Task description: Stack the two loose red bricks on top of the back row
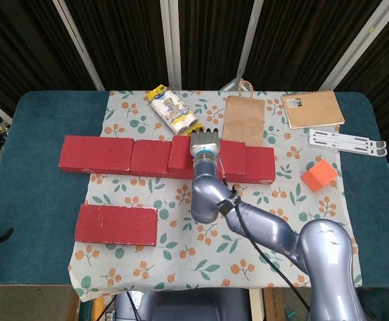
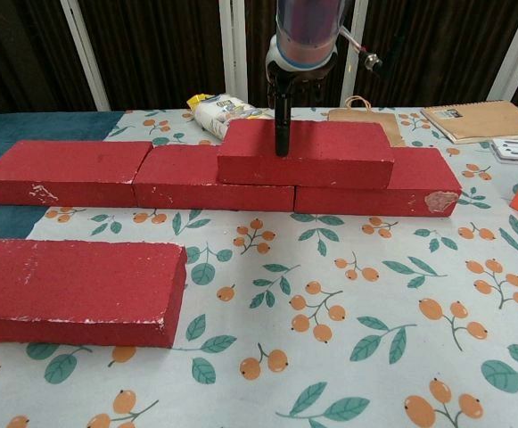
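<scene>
Bricks — one red brick (image 2: 305,152) already sits on the back row (image 2: 214,183), long axis left to right; the second loose brick (image 1: 116,225) lies flat at the counter's (image 1: 30,167) front left, well apart from our right hand (image 1: 206,143) and parallel to the row. That hand hangs over the stacked brick, one finger above its top face — whether it grips we cannot tell. Left hand visible, and nearer the loose brick.

Lighting was even and bright from overhead; the brick row (image 2: 214,174) cast soft, short shadows beneath it. Focus was sharp, without glare.
</scene>
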Available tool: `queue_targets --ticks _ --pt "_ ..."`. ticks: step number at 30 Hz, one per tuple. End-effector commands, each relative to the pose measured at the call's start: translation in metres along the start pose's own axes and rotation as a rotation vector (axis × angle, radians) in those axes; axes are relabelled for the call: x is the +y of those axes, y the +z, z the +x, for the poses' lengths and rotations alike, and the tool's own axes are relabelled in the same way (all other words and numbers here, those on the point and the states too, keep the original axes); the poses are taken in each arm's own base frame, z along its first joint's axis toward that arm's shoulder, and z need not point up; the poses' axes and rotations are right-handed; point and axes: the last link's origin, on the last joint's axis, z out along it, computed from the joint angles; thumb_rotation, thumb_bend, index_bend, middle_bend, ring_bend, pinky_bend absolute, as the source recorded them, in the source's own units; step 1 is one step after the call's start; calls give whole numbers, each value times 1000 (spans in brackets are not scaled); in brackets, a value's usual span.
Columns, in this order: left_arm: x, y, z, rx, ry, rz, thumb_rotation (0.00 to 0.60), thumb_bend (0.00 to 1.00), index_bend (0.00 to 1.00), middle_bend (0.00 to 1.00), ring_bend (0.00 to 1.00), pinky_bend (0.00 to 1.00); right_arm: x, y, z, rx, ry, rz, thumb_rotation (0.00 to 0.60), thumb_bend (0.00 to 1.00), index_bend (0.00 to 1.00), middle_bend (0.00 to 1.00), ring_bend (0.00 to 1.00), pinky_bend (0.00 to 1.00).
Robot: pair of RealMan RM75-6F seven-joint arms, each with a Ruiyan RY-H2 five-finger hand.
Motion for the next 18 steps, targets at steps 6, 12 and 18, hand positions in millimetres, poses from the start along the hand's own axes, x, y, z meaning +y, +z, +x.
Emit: queue_targets --ticks 6,12,18 --pt "0 1 -1 -11 -12 -16 600 108 138 0 0 119 60 -81 69 358 174 180 600 185 0 0 0 0" --pt "4 -3 1 -19 -53 -53 600 109 105 0 0 119 163 -142 34 451 254 196 600 187 0 0 0 0" --pt "12 -12 5 -21 -90 -119 600 109 64 0 0 119 259 -184 -3 536 322 108 600 186 0 0 0 0"
